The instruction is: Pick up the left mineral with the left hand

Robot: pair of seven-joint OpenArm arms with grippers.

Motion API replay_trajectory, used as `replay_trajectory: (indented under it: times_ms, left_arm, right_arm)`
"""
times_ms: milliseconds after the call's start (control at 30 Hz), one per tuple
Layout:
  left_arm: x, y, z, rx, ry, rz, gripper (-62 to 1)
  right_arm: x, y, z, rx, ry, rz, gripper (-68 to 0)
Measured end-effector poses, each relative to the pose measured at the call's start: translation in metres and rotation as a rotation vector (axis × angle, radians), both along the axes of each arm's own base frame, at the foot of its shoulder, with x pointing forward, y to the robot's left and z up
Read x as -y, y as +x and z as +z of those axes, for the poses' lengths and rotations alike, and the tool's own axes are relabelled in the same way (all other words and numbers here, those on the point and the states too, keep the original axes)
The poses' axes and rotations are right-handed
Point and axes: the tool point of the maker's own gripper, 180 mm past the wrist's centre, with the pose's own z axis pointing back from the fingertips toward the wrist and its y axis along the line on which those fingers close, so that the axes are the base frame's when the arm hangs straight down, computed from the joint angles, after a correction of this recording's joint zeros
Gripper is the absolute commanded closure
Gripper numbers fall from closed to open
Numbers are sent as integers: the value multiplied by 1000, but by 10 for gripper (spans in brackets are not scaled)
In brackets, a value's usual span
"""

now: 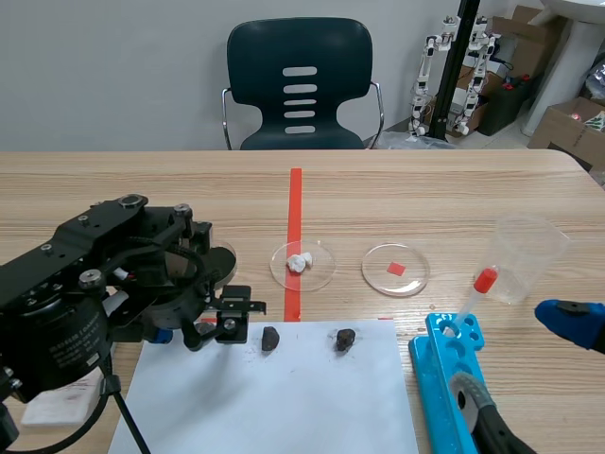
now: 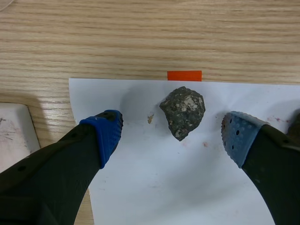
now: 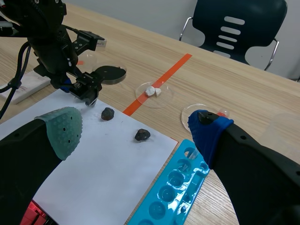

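left gripper [image 2: 171, 135] is part open, left mineral [image 2: 183, 111] sits just ahead of the gap, lower middle of the scene view, long side pointing away from it.

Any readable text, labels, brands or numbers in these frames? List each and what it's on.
No legible text in any view.
On the cardboard boxes in the scene view's background: any print is too small to read.
On the white pad beside the paper: faint scribbles, not legible.
On the blue tube rack and the left mineral: no print seen.
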Motion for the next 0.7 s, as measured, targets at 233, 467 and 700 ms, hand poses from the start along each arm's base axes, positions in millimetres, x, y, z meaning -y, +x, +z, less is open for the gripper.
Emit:
replay_trajectory:
  times_ms: [233, 467, 700]
  left_arm:
    - [-1, 3, -2, -8, 5, 3, -445]
    - [1, 10, 0, 32, -1, 2, -426]
    - [4, 14, 1, 56, 3, 1, -357]
  right_arm:
    - [0, 0, 0, 0, 0, 0, -475]
    - [0, 0, 0, 0, 0, 0, -475]
    - [0, 0, 0, 0, 0, 0, -475]
